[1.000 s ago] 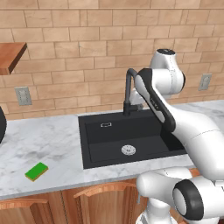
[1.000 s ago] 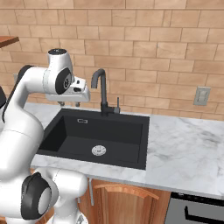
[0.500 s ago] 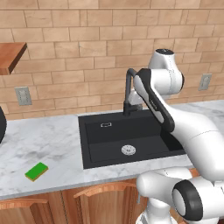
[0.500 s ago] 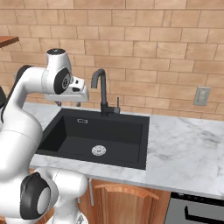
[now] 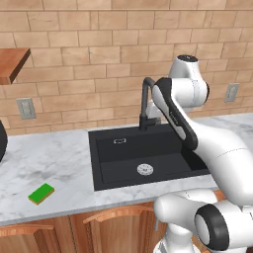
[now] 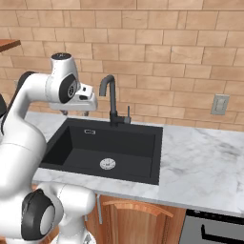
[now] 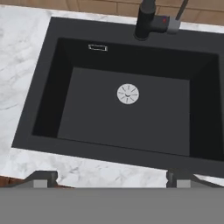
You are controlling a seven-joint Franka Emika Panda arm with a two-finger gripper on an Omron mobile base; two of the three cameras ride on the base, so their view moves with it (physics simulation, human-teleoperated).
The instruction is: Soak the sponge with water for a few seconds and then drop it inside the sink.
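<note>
The sponge (image 5: 41,193), green on top with a yellow layer below, lies flat on the marble counter left of the sink (image 5: 118,158), far from the hand. My gripper (image 6: 76,113) hangs open above the sink's (image 6: 128,143) left part, left of the black gooseneck tap (image 6: 112,97). In the hand view my gripper (image 7: 111,178) points down into the black basin (image 7: 109,127), with both tips wide apart and nothing between them. The silver drain (image 7: 127,93) sits mid-basin. The tap (image 7: 146,19) stands at the far rim. Water is out of view.
Marble counter (image 5: 54,158) runs on both sides of the sink. A wooden shelf (image 5: 12,62) juts from the brick wall at upper left, with a socket (image 5: 25,107) below it. Another socket (image 6: 219,104) is on the right wall. A dark appliance front (image 6: 214,228) sits below the right counter.
The fingers have not visibly moved. The arm and the sponge have stayed where they were.
</note>
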